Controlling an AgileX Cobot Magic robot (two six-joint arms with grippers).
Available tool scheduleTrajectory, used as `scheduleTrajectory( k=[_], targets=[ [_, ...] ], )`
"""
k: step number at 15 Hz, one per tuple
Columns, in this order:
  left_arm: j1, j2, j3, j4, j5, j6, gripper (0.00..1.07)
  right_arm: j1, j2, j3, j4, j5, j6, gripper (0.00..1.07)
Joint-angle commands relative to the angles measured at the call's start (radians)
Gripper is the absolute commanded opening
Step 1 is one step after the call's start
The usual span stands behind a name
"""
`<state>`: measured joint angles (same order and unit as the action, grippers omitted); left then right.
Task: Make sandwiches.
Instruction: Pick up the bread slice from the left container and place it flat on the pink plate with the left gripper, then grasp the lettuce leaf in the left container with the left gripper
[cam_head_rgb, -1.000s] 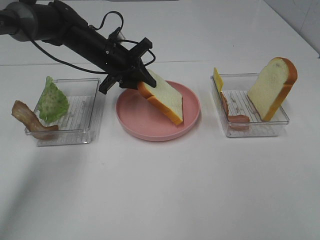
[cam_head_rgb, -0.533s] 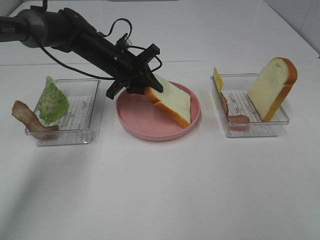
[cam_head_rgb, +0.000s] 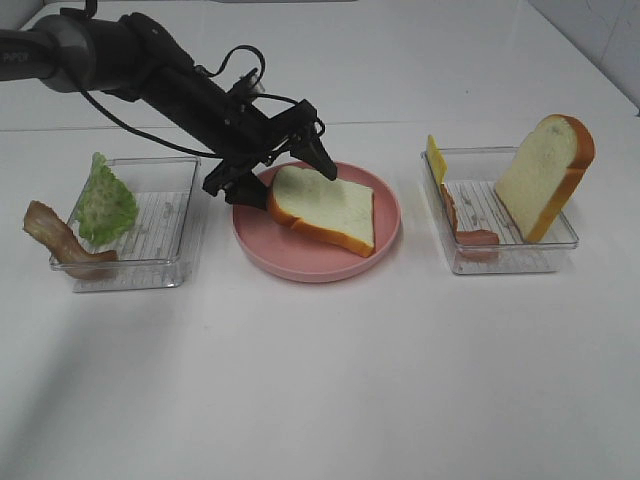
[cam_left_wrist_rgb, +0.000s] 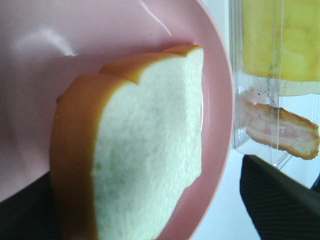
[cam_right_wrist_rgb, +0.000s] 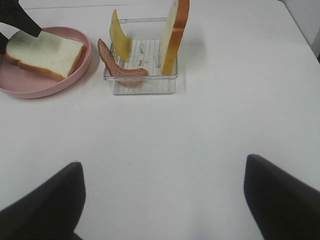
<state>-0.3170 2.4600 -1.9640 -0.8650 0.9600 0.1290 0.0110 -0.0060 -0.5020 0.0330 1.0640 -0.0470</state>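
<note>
As it lies flat, spongy bread (cam_head_rgb: 325, 207) tops round plate (cam_head_rgb: 290, 257).

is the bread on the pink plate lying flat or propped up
Lying flat: the bread slice rests face up across the pink plate.

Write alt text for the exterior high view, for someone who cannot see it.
A bread slice lies flat on a pink plate, with the left end effector open at its far edge. The left tray holds lettuce and a bacon strip; the right tray holds a leaning second bread slice, cheese and ham.
</note>
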Motion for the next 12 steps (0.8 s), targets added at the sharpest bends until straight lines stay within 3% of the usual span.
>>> scheduleTrajectory(
  k=[1, 2, 9, 10, 12],
  targets=[
    [-0.008, -0.048, 0.000, 0.096, -0.005, 0.022, 0.86, -0.007, -0.012, 0.003, 0.000, -0.011, 0.002, 0.81],
    [-0.008, -0.067, 0.000, 0.146, -0.008, 0.017, 0.86, -0.007, -0.012, 0.003, 0.000, -0.011, 0.002, 0.81],
    [-0.004, -0.245, -0.002, 0.481, 0.021, -0.240, 0.86, -0.007, -0.012, 0.003, 0.000, -0.011, 0.002, 0.81],
    [-0.004, -0.299, -0.002, 0.656, 0.071, -0.330, 0.86, -0.007, -0.012, 0.003, 0.000, -0.011, 0.002, 0.81],
    [-0.004, -0.342, -0.002, 0.833, 0.175, -0.412, 0.86, -0.007, -0.012, 0.003, 0.000, -0.011, 0.002, 0.81]
  ],
)
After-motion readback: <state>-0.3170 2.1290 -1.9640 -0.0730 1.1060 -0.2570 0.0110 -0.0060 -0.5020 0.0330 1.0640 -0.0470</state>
